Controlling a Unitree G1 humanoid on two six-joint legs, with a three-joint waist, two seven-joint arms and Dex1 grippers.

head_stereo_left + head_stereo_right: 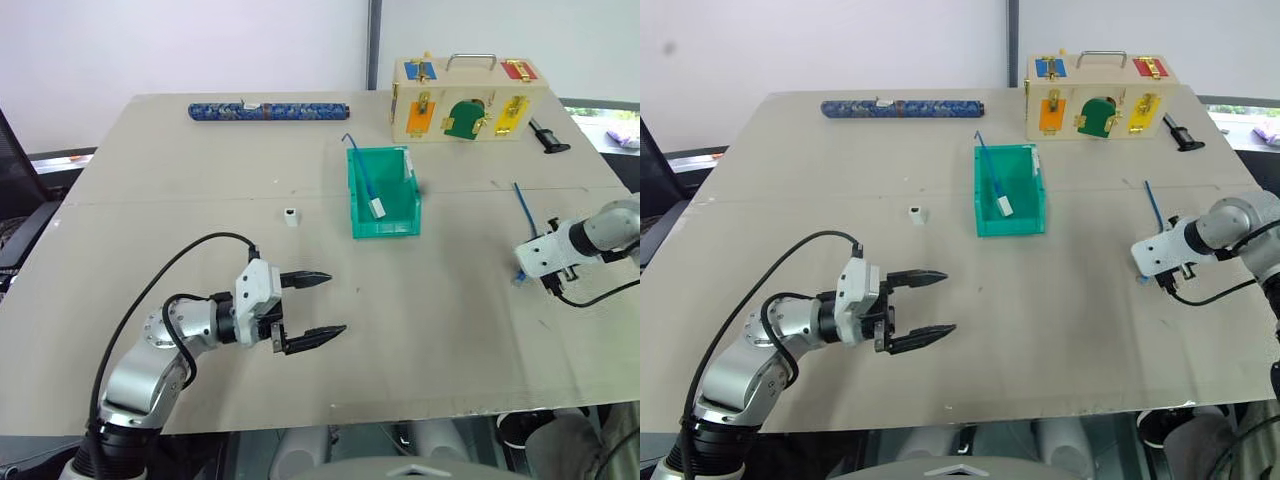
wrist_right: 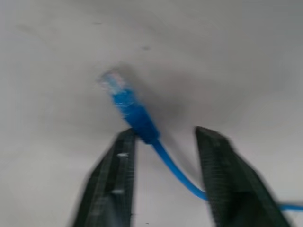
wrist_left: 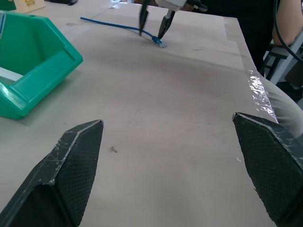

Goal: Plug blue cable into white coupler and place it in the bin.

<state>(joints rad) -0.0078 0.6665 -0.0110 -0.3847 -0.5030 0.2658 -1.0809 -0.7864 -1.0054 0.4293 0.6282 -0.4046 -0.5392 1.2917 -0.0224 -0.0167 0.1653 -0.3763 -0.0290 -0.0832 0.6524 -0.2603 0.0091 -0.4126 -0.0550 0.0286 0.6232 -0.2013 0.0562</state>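
Blue network cable [image 2: 137, 118] — thin, short, bare-plugged — lies on the beige tabletop [image 1: 300, 280] at the robot's right, running away toward the far edge. Right claw [image 3: 154, 23] straddles its near plug end, fingers not yet clamped. Left claw [image 1: 315, 308], released wide, hovers well apart, nearer the tiny white plastic coupler [image 1: 291, 216].

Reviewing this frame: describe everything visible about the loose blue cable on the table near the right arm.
The blue cable is thin, bright blue and looks like flexible plastic, lying nearly straight on the tan table on the robot's right, well apart from the bin. Its near end carries a small translucent plug with a blue boot, resting on the table. The right gripper points down over it, its black fingers straddling the cord just behind the boot, with a gap visible, so no firm pinch shows.
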